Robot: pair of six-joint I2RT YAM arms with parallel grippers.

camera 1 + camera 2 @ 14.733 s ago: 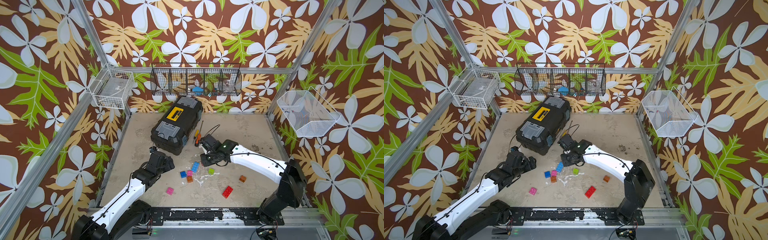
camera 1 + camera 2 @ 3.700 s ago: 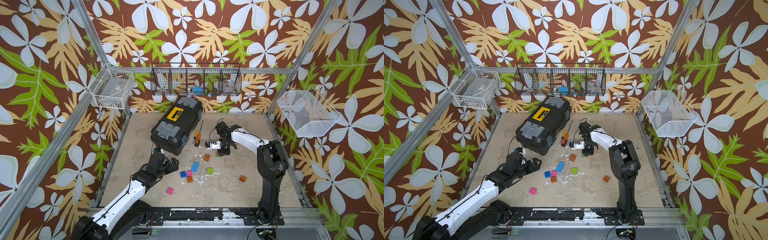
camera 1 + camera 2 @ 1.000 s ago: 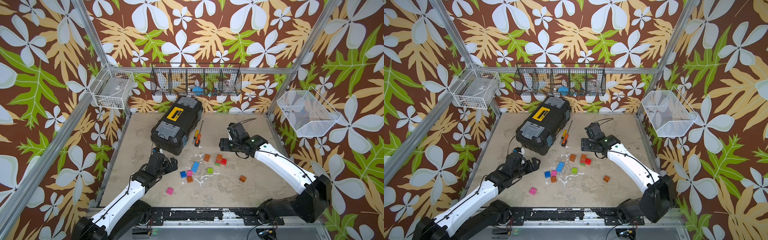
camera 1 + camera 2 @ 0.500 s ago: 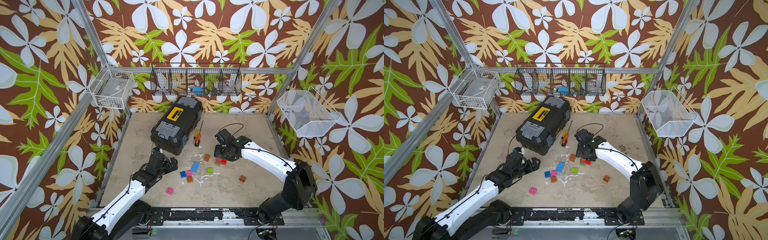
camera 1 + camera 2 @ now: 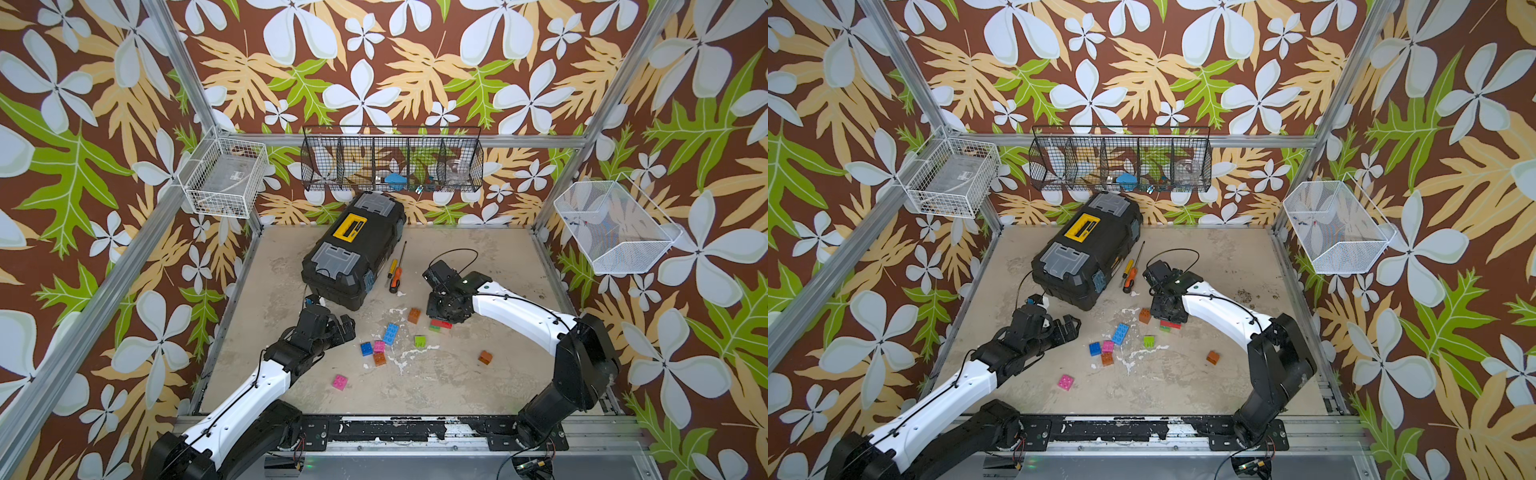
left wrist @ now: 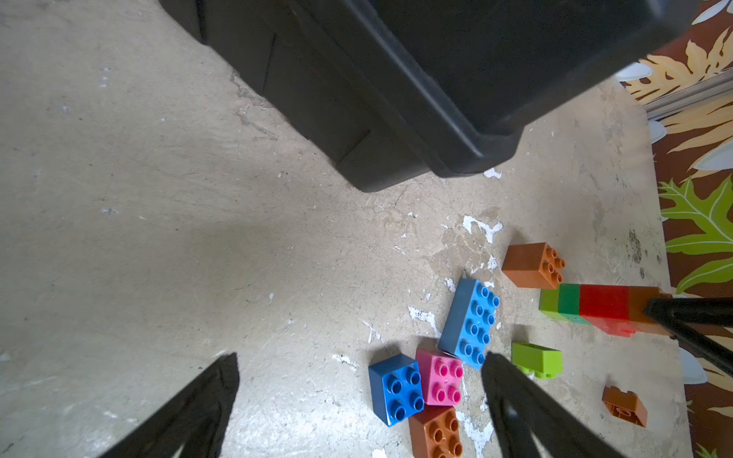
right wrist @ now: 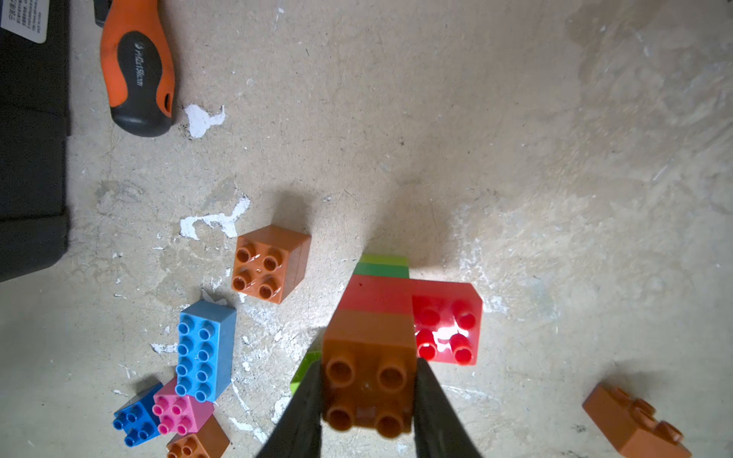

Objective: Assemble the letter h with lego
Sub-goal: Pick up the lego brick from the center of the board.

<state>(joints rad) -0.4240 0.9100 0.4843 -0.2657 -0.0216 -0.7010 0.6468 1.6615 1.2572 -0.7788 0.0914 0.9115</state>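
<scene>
Your right gripper (image 7: pixel 368 390) pinches the orange-brown top brick (image 7: pixel 369 341) of the brick column (image 7: pixel 378 291). One black finger presses on each side of this brick, and its studs face the wrist camera. Under it you see a long red brick that sticks out to one side, then a green one, then a lime one at the foot. The column stands upright. Whether its foot touches the table (image 7: pixel 515 138) I cannot tell. Your left gripper (image 6: pixel 359 359) is spread wide and holds nothing. It hangs beside the black toolbox (image 5: pixel 353 245). Most of the loose bricks (image 6: pixel 470 321) lie between the two grippers.
</scene>
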